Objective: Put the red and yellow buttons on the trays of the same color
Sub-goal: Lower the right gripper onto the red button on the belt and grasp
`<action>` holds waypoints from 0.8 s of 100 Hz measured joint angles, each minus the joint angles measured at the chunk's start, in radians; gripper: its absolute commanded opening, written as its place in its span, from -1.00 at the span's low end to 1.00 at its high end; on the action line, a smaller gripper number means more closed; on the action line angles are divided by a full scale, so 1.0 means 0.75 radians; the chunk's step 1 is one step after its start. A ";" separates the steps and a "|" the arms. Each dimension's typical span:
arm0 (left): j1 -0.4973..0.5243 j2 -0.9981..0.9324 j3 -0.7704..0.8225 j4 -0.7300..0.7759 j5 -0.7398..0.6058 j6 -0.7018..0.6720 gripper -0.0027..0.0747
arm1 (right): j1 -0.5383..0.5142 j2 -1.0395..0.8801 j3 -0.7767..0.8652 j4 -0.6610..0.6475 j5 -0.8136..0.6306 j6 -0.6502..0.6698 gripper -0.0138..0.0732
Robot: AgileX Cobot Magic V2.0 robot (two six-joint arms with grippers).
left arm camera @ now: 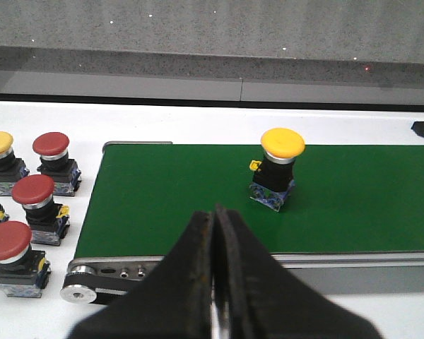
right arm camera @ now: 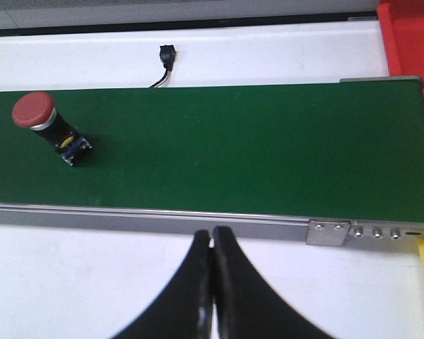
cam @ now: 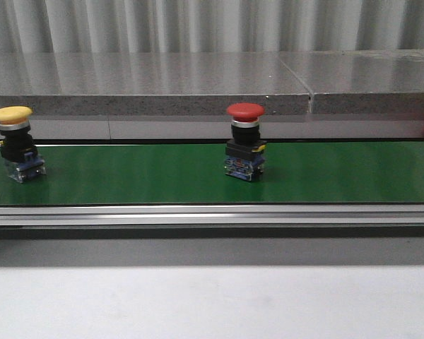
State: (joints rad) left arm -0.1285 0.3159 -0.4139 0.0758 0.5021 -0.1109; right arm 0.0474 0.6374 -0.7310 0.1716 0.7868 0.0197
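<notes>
Here a green belt (cam: 162,176) runs before a grey stone ledge (cam: 148,95).

Grey speckled stone ledge (cam: 148,104) behind; corrugated metal wall (cam: 212,25) above; white tabletop (cam: 212,304).

No legible text, labels, brand names, numbers or signs appear in any view. The yellow button (cam: 11,115) and the red button (cam: 245,111) have plain caps; the markings on their lower blocks are too small to read.
</notes>
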 measured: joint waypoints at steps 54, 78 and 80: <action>0.000 0.000 0.000 0.000 0.002 0.000 -0.99 | 0.000 0.141 0.000 0.081 0.027 -0.003 -0.05; 0.000 0.000 0.000 0.000 0.002 0.000 -0.99 | 0.000 0.141 0.000 0.081 0.033 -0.003 0.75; 0.000 0.000 0.000 0.000 0.002 0.000 -0.99 | 0.000 0.141 0.000 0.081 0.033 -0.006 0.75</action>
State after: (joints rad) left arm -0.1285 0.3159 -0.4139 0.0758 0.5037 -0.1109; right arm 0.0474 0.7434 -0.7310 0.2324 0.8113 0.0155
